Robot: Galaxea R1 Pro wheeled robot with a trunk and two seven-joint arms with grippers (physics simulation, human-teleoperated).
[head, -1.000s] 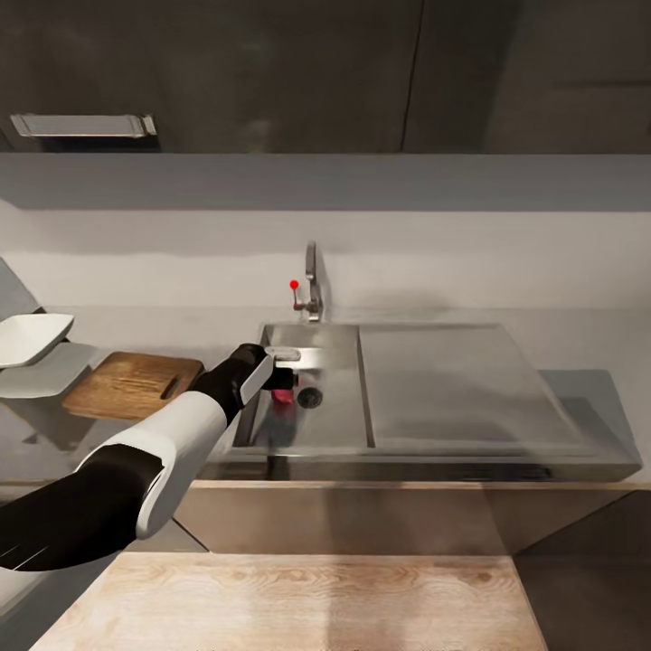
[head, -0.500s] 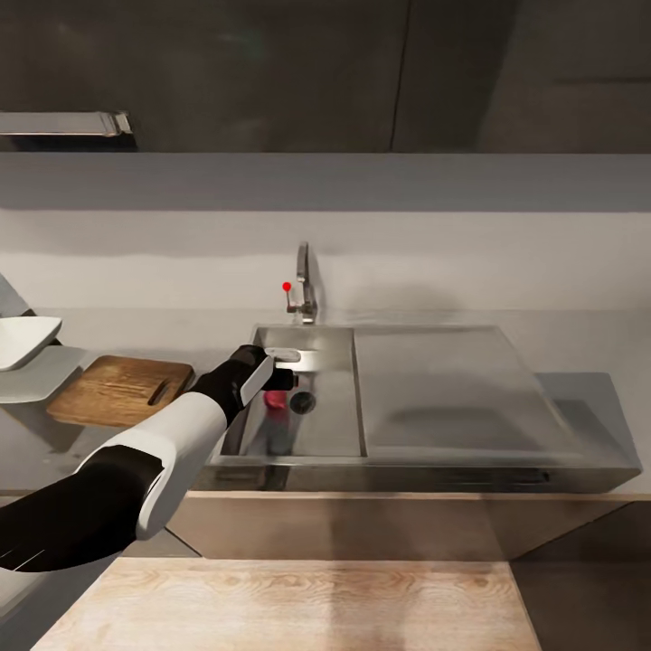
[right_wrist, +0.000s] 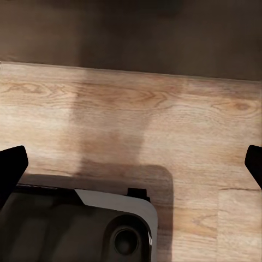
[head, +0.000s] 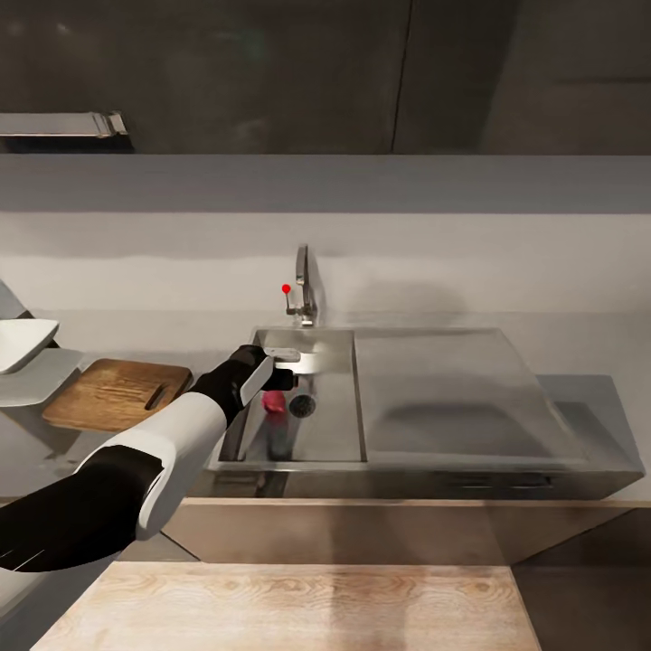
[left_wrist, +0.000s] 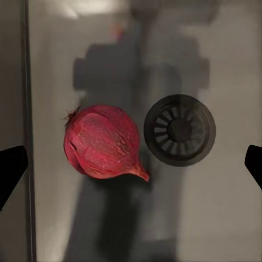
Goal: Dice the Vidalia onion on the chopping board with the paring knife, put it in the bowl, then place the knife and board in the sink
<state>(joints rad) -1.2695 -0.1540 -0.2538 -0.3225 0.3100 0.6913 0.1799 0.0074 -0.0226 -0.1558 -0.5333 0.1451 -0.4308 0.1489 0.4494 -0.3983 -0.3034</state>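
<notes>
I have the left gripper out over the sink, hanging above the basin near its left wall. In the left wrist view its fingertips sit at the two side edges, wide apart, nothing between them: jaws fully spread, empty. The Vidalia onion lies on the basin floor between the fingertips, closer to one of them, root tuft pointing one way and pointed tip the other. It rests just beside the round dark drain, apart from it by a narrow gap. In the head view the onion shows as a pinkish-red spot under the gripper, left of the drain. The chopping board lies on the countertop left of the sink, a small dark handle slot in it near its right edge. The bowl stands further left. The right gripper points at a wooden floor, its tips spread wide, holding nothing.
</notes>
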